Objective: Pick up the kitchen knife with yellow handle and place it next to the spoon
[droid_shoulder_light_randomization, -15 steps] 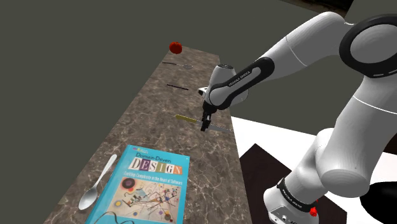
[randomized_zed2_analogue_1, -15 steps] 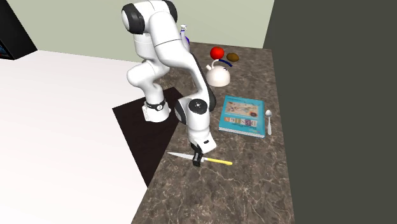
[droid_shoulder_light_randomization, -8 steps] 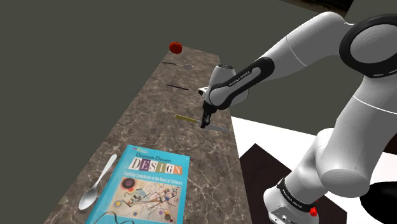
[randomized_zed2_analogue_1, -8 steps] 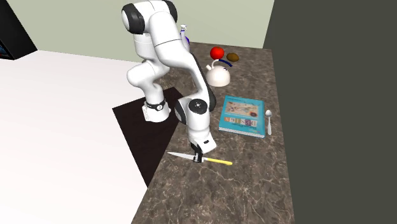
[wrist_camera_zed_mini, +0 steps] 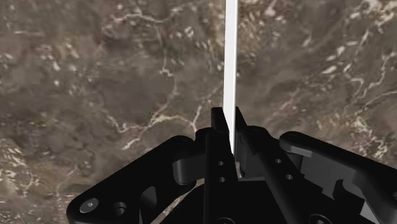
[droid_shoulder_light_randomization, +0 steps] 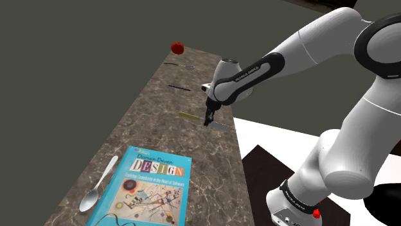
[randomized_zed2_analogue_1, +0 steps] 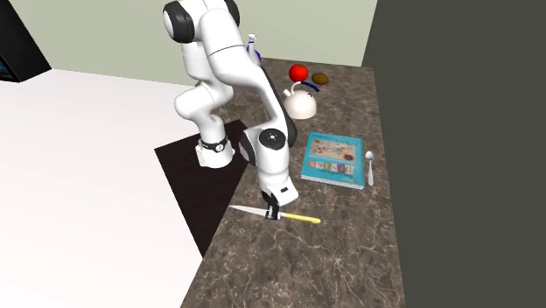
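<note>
I have the gripper [droid_shoulder_light_randomization: 207,121] clamped narrow on the knife [droid_shoulder_light_randomization: 189,116], and in the wrist view its fingers [wrist_camera_zed_mini: 218,121] pinch the white blade between them, the blade running straight out from the tips over the brown veined counter [wrist_camera_zed_mini: 95,76]. In the second exterior view the gripper [randomized_zed2_analogue_1: 272,213] grips the knife [randomized_zed2_analogue_1: 302,217] about where the blade meets the yellow handle, with the handle pointing to that view's right and the blade to its left. Compared with half a second ago, the arm [droid_shoulder_light_randomization: 257,70] stands higher in the shoulder view. The gripper and the knife both sit a little higher than they did in both outside views, so the knife has come up slightly with the hand. I cannot tell for sure whether it is fully clear of the counter [droid_shoulder_light_randomization: 148,122]. It keeps the same flat, level lie as before and is near the counter's edge on the stand's side. The spoon [droid_shoulder_light_randomization: 98,186] has not moved. It lies just beside the blue-green book [droid_shoulder_light_randomization: 151,186] on the shoulder view's left, well apart from the knife. In the second exterior view the spoon [randomized_zed2_analogue_1: 369,166] lies at the right of the book [randomized_zed2_analogue_1: 333,158], both unchanged.
</note>
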Robot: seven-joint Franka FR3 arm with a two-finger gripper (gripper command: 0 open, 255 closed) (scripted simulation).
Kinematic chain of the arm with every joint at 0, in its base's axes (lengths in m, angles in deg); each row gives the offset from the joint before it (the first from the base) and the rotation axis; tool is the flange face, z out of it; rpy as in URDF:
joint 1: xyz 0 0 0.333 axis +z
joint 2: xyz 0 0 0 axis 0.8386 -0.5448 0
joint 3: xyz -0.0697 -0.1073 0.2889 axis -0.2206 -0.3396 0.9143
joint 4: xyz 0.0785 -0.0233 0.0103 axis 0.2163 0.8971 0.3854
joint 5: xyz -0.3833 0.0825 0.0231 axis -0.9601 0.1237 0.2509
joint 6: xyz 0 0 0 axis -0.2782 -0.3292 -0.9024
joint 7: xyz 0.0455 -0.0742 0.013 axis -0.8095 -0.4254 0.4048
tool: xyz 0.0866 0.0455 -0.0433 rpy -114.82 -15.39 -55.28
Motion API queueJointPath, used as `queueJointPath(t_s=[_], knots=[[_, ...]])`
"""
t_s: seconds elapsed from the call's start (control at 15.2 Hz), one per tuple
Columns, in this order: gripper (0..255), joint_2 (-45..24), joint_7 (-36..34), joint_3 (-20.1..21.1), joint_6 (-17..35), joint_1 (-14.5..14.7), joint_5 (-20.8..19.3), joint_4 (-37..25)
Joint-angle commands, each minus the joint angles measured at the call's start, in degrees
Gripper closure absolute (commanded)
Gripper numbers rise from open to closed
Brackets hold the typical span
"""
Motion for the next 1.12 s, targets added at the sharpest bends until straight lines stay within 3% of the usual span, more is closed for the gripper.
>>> queueJointPath(t_s=[0.0,1.06], knots=[[255,1.69,-0.63,-0.14,-1.68,0.11,-0.77,-0.02],[255,11.18,-3.2,-0.18,-14.53,0.05,-4.13,-3.63]])
